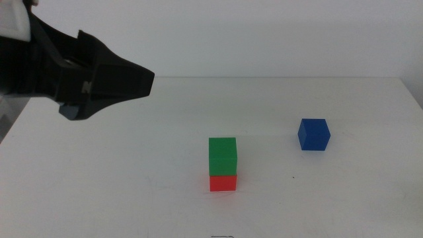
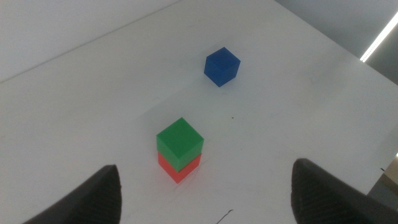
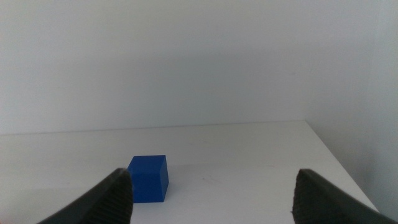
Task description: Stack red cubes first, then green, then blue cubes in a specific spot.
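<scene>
The green cube (image 1: 223, 155) sits squarely on the red cube (image 1: 223, 182) near the table's middle front; both show in the left wrist view too, green cube (image 2: 179, 141) over red cube (image 2: 175, 168). The blue cube (image 1: 313, 134) stands alone on the white table to the right of the stack, also seen as the blue cube (image 2: 221, 66) and the blue cube (image 3: 149, 178). My left gripper (image 1: 135, 82) hovers high at the upper left, well clear of the stack, open and holding nothing (image 2: 205, 186). My right gripper (image 3: 211, 193) is open, low, facing the blue cube, and out of the middle view.
The white table (image 1: 132, 178) is bare around the cubes. Its far edge (image 1: 277, 77) meets a white wall, and its right edge (image 1: 413, 96) lies beyond the blue cube.
</scene>
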Controlling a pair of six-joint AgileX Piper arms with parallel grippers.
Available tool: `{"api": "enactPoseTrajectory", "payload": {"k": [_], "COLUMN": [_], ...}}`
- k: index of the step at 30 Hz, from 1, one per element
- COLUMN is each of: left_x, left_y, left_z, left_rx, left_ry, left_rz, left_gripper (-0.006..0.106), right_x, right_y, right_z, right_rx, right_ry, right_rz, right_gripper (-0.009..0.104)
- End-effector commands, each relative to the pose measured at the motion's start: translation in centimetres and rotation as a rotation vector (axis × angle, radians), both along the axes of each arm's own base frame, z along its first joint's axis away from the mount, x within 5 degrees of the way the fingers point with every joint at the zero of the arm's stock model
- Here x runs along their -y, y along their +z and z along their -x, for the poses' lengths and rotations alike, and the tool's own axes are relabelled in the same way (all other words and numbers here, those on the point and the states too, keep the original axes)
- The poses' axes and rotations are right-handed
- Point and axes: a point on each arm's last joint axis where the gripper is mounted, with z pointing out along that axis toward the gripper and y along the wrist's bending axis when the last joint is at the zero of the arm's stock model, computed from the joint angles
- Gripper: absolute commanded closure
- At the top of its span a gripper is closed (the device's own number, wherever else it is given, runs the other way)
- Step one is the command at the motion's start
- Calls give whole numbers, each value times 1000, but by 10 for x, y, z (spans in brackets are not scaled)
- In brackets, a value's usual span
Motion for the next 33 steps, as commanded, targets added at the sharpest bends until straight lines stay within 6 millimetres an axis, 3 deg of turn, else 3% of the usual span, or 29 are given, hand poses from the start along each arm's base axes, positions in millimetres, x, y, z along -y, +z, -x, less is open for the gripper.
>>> {"api": "enactPoseTrajectory", "payload": {"k": [1, 10, 22, 33], "left_x": [0, 0, 0, 0], "left_y": [14, 14, 14, 14], "left_z": [2, 2, 2, 2], "left_rx": [67, 68, 68, 68], "left_ry": [15, 16, 16, 16], "left_rz": [73, 71, 70, 70], "left_gripper": [7, 7, 7, 7], "right_x": [1, -2, -8, -29], "right_y": [13, 67, 130, 146], "right_z": [0, -16, -68, -137], "right_rx": [75, -188, -715, -1003], "right_ry": [-17, 22, 94, 207], "right_rz": [20, 25, 31, -36], "right_gripper": [29, 29, 29, 29]}}
